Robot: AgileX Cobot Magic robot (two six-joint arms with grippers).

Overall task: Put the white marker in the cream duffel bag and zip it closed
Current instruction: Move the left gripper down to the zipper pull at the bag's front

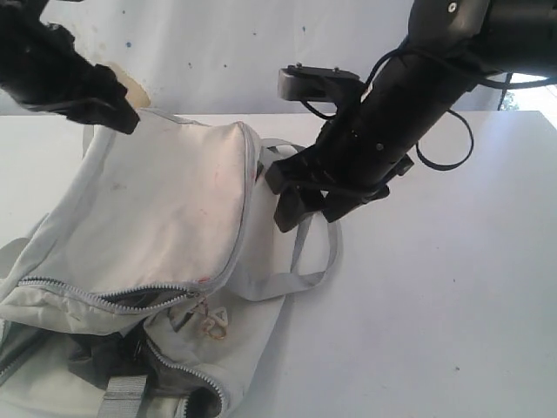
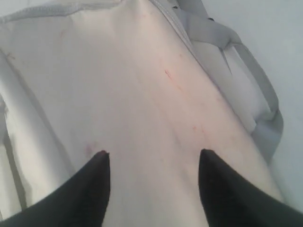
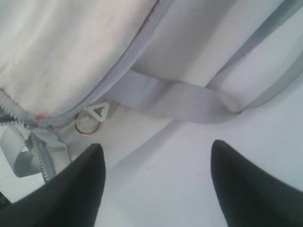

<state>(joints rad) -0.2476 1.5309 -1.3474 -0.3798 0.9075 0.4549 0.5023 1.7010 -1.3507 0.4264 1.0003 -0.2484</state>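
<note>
We see a plain white surface (image 1: 452,305), and behind it a white wall (image 1: 261,61) with small dark spots and one yellowish stain. The cream duffel bag (image 1: 157,209) lies on the left part of the surface. Its long axis runs from the far side, near the wall, toward the near left corner of the exterior view, and its partly open zipper (image 1: 96,300) faces the near side. The left tool (image 2: 154,152) hangs over the bag's fabric, fingers apart and holding nothing. The right tool (image 3: 157,144) is also wide, above a grey strap (image 3: 189,101) and bare surface.
</note>
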